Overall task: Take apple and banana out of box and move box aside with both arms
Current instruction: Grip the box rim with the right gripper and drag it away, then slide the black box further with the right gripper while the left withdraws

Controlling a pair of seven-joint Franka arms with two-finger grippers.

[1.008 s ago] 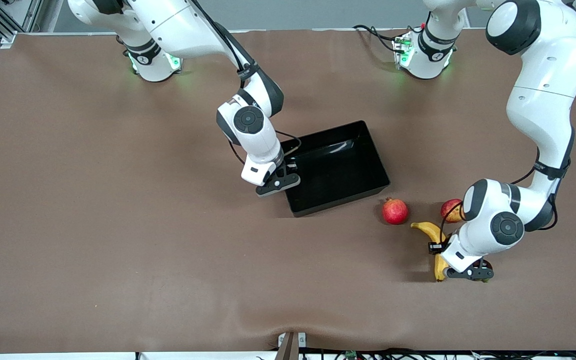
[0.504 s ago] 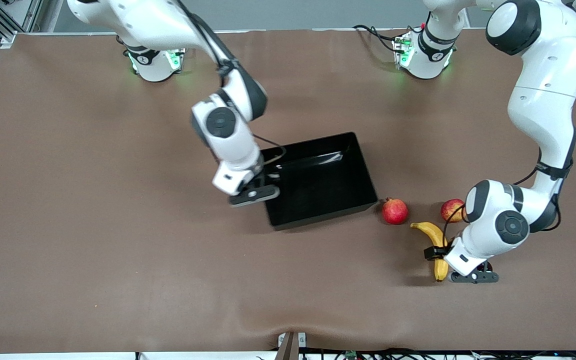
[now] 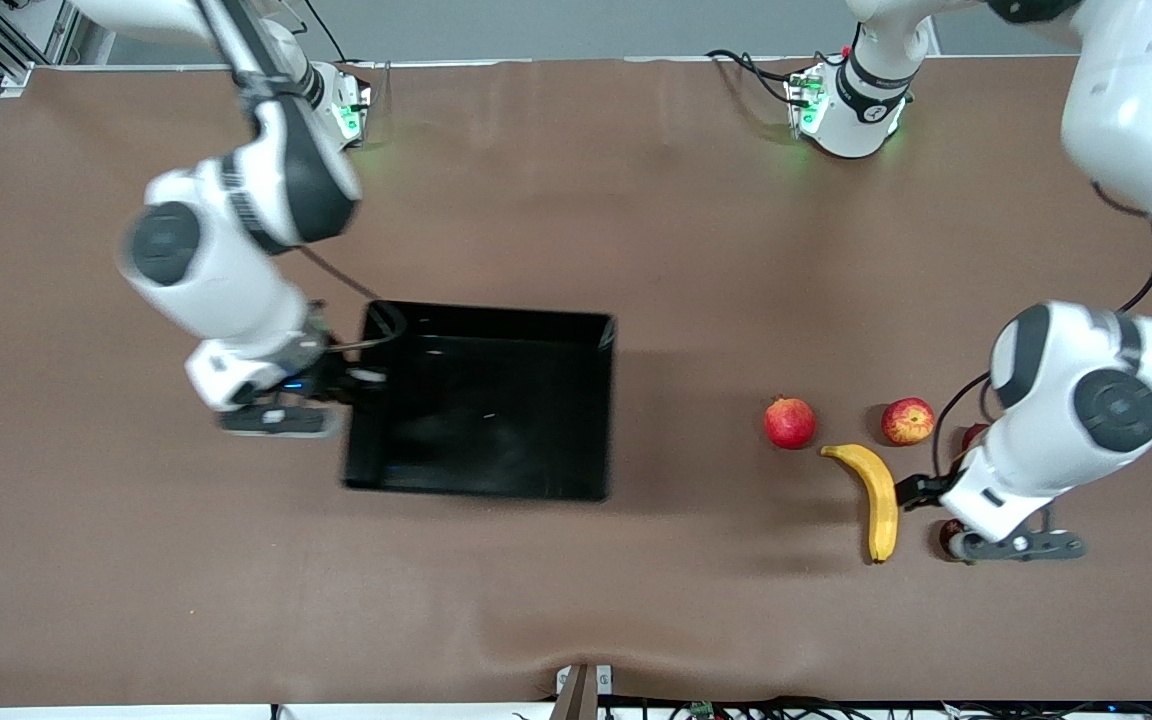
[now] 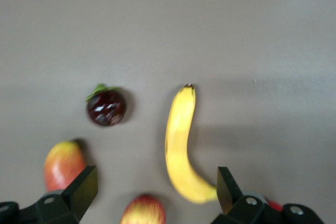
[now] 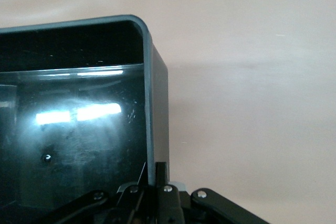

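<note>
We see right gripper [image 3: 336,385] pinching box [image 3: 496,410] wall; single-wall grip may slip, box could twist. Left gripper [image 3: 1016,545] wide open, empty, beside banana [image 3: 879,497], apple [image 3: 908,421] near box-free side.

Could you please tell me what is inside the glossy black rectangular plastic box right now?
Nothing shows inside the glossy black rectangular plastic box: only its bare shiny floor. The right gripper is shut on one wall, covering a small strip there.

A pomegranate [image 3: 789,422] lies on the brown table [image 3: 576,590] toward the left arm's end. A red-yellow mango [image 4: 63,163] and a small dark round fruit with a green stem cap [image 4: 106,106] lie near it.
</note>
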